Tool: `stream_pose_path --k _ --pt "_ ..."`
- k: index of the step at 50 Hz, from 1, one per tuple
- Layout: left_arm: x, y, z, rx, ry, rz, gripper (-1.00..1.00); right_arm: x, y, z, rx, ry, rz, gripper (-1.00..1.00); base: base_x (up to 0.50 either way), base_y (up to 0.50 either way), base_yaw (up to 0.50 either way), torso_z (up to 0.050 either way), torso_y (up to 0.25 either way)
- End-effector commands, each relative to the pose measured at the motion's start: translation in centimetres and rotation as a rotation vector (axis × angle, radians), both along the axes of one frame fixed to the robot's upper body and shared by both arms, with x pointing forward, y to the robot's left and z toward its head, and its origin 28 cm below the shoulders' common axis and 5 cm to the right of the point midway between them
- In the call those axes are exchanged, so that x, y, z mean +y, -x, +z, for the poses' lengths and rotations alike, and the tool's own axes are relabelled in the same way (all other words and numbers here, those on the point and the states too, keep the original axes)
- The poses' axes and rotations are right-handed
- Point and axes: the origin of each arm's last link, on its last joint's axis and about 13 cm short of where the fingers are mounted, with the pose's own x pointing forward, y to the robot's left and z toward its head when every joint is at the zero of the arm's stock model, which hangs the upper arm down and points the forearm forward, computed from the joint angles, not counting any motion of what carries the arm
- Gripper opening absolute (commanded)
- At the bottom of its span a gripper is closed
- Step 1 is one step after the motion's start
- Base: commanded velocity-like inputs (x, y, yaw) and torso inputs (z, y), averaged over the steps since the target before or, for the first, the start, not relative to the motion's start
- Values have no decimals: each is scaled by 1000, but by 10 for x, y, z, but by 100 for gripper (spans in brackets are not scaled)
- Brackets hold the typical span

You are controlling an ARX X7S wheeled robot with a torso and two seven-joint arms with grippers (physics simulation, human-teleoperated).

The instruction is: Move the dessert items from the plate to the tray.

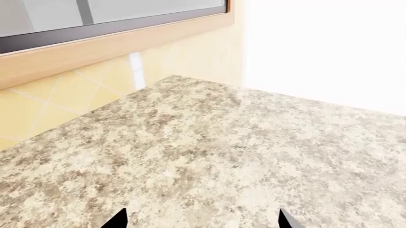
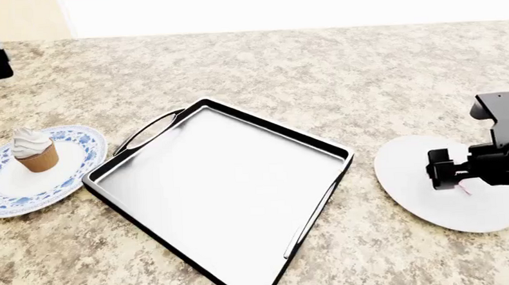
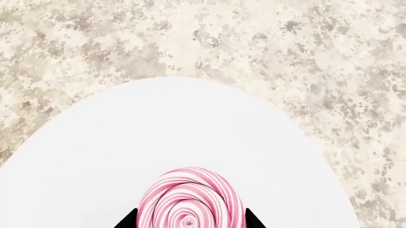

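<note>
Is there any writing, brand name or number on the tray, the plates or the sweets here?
None can be read. The tray is plain; the blue-patterned plate shows only ornament; the white plate, cupcake and lollipop carry no text.

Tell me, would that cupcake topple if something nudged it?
Probably fairly easily. The cupcake stands upright on the blue-patterned plate, with a tall white frosting swirl over a wrapper that narrows downward, so a push near the top could tip it. The frosting looks soft, so contact there would likely smear or dent it.
</note>
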Motion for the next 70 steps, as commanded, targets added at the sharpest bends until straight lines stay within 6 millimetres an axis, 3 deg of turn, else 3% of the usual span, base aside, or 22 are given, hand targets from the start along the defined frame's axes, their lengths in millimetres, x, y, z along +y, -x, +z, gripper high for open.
stream_pose_path --k 1,4,11,15,25,42,56,63,70 --pt "0 0 1 -3 -1 -1 100 6 3 3 -13 -14 47 -100 0 0 0 0 0" --pt "0 0 1 -2 0 -3 100 8 8 30 -92 -30 62 -100 0 0 0 0 0" --pt "-3 -1 2 6 -9 -47 100 17 28 123 -324 -9 102 -100 0 0 0 0 0" --pt "-5 -1 0 45 -1 -120 100 26 31 144 -377 5 120 -100 0 0 0 0 0" --pt "-10 -1 -3 176 -33 -365 100 23 22 128 -369 -11 87 -100 0 0 0 0 0" --pt "-10 3 -20 275 67 -370 100 21 15 114 -341 1 72 -100 0 0 0 0 0" --pt "-11 8 -14 368 71 -356 100 19 8 106 -325 19 53 -100 0 0 0 0 0" --pt "-15 13 -3 407 160 -409 100 16 3 100 -314 26 42 -100 0 0 0 0 0" --pt "-20 17 -4 435 271 -445 100 17 0 98 -307 31 41 -100 0 0 0 0 0"
